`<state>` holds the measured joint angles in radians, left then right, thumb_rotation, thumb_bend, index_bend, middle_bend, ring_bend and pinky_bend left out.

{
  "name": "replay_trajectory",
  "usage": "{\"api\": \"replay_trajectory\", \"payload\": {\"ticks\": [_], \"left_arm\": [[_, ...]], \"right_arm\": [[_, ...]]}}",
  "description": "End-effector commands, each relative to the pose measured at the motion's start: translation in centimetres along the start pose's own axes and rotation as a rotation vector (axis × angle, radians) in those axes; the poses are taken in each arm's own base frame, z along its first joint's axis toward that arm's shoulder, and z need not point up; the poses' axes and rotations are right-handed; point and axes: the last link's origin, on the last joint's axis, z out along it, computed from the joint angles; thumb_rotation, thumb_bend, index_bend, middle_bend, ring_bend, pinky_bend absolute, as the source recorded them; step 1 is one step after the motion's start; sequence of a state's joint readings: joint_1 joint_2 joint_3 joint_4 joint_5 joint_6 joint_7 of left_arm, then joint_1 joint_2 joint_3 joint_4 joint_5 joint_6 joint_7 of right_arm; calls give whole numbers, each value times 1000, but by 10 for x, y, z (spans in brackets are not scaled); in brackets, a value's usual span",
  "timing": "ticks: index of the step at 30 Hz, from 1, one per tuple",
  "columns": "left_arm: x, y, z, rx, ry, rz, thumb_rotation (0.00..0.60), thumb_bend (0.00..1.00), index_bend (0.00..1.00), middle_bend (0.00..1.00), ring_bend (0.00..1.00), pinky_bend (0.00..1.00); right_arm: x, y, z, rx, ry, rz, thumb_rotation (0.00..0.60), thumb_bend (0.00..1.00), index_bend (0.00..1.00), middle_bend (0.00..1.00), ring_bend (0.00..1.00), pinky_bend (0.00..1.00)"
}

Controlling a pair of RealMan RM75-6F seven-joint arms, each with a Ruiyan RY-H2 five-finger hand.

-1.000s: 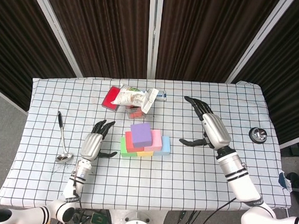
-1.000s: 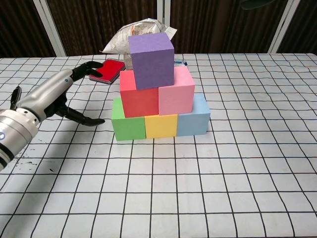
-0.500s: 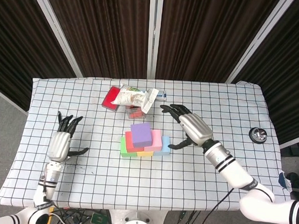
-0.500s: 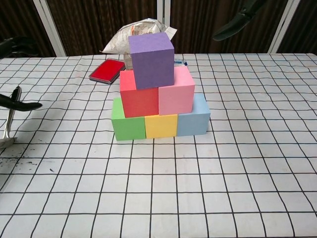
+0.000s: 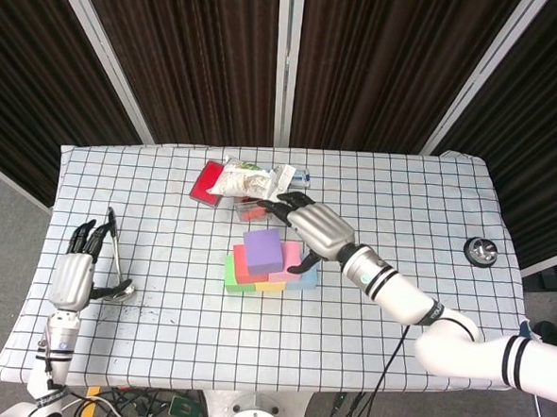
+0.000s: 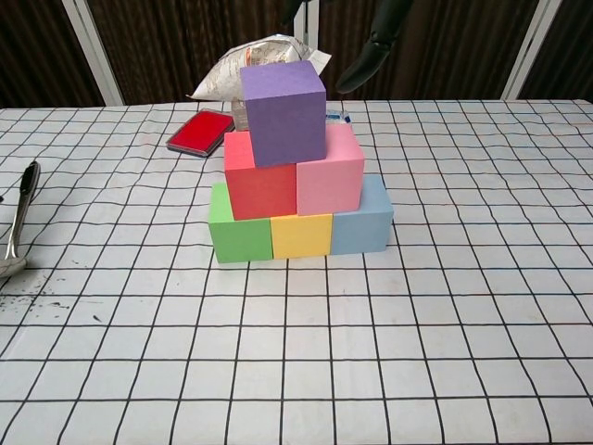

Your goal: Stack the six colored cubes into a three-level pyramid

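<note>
Chest view: upright pyramid, purple cube topmost; right robot hand spread above, empty

Purple cube over black-gridded white tablecloth

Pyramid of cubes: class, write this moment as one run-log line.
pyramid: three levels, purple cube on top | right hand: open, above pyramid | left hand: open, by ladle

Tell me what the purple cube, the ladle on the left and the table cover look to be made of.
Purple cube: probably dense foam, going by its matte, finely grainy faces and soft edges.
Ladle: likely metal with a shiny bowl and shaft, and a dark handle end that may be plastic.
Table cover: seemingly cloth, white with a black grid, draping over the edges.
</note>
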<state>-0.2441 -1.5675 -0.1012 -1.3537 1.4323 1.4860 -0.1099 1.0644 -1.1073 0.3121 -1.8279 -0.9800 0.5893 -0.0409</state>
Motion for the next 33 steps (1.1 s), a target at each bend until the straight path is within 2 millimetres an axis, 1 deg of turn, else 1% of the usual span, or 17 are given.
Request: {"api": "replay_trajectory", "payload": {"ticks": [1, 7, 11, 15, 22, 27, 33], "left_arm": [[1, -2, -3, 1, -2, -15, 600, 0, 84, 123, 0, 9], [4, -5, -6, 1, 8, -52, 600, 0, 84, 123, 0, 9], [5, -6, -7, 2, 11, -66, 600, 0, 84, 123, 0, 9], [5, -9, -7, 8, 11, -76, 600, 0, 84, 123, 0, 8], [5, -12, -7, 13, 10, -94, 600, 0, 84, 123, 0, 9], [3, -13, -8, 10, 5, -97, 600, 0, 85, 123, 0, 8], [5, -14, -8, 9, 12, -102, 600, 0, 84, 123, 0, 9]], "right_arm": [[-3, -7, 5, 2, -34, -42, 600, 0, 0, 138, 0, 0], [-4, -18, 15, -17, -63, -100, 600, 0, 0, 139, 0, 0], [-6, -25, 22, -36, -69, -118, 600, 0, 0, 164, 0, 0], [-8, -29, 27, -52, -64, -132, 600, 0, 0, 219, 0, 0], [-13, -36, 35, -74, -69, -154, 600, 0, 0, 270, 0, 0], [-14, -38, 39, -92, -32, -161, 600, 2, 0, 362, 0, 0], [-14, -41, 41, -96, -7, -162, 600, 50, 0, 423, 10, 0]]}}
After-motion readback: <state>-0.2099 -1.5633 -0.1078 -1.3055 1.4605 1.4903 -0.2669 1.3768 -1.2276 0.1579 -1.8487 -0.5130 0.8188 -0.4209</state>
